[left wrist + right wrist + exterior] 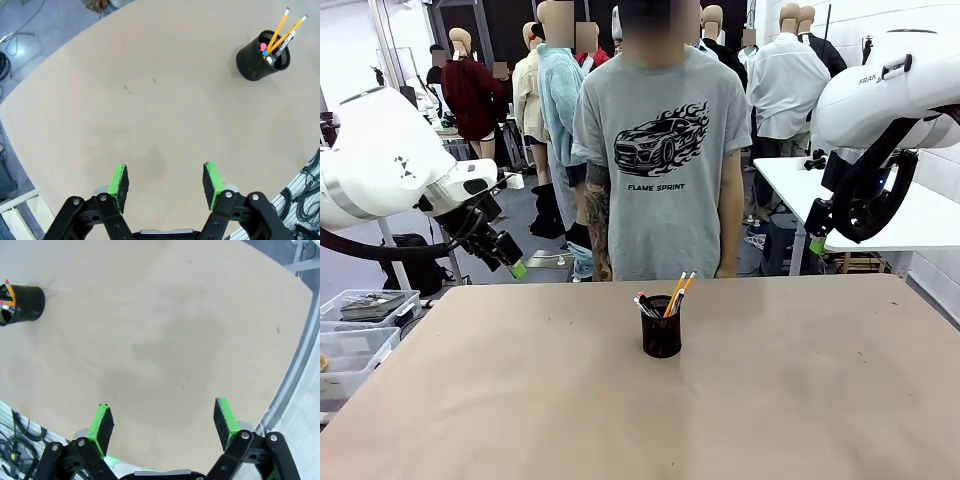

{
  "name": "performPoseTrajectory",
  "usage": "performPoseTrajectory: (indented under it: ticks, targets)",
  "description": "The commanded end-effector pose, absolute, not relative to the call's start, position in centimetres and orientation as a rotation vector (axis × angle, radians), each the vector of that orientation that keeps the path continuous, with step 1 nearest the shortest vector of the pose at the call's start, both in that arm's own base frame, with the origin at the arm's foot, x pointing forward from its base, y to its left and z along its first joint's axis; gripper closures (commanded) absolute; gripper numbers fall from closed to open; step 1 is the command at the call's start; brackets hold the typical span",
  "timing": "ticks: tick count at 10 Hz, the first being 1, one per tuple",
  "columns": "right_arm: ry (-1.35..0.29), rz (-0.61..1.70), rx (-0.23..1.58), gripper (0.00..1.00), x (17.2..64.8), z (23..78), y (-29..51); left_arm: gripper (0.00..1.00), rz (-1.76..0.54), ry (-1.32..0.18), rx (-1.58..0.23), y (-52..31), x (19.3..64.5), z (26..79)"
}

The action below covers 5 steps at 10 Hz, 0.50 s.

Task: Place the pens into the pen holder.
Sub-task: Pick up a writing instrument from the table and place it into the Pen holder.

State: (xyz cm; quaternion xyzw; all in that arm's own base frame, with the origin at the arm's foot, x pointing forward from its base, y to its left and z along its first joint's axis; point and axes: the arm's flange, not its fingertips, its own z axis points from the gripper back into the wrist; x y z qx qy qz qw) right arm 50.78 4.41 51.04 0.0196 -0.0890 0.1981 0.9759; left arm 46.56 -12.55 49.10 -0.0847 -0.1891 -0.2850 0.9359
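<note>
The black mesh pen holder [661,332] stands upright near the middle of the table, with several pens [672,295] sticking up out of it, among them two yellow-orange pencils. In the left wrist view the pen holder [260,57] sits at the upper right with the pens [281,34] inside. The right wrist view catches the pen holder [24,303] at its left edge. My left gripper [512,262] hangs open above the table's far left corner, nothing between its fingers. My right gripper [817,237] hangs high at the right, open and empty.
A person in a grey T-shirt [663,160] stands at the far side of the table [770,400], arms down. Clear plastic bins [355,335] sit off the table's left edge. A white table [920,215] stands behind at the right.
</note>
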Motion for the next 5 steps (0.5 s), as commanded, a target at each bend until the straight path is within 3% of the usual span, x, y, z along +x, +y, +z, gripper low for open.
performPoseTrajectory:
  ticks: [1, 5]
  targets:
    - [-0.177, 0.398, 0.022, 0.00, 50.75, 51.04, 4.44, 0.22, -0.594, -0.399, -0.179, -12.21, 46.68, 49.15]
    - [-0.177, 0.398, 0.022, 0.00, 50.75, 51.04, 4.44, 0.22, -0.594, -0.399, -0.179, -12.21, 46.68, 49.15]
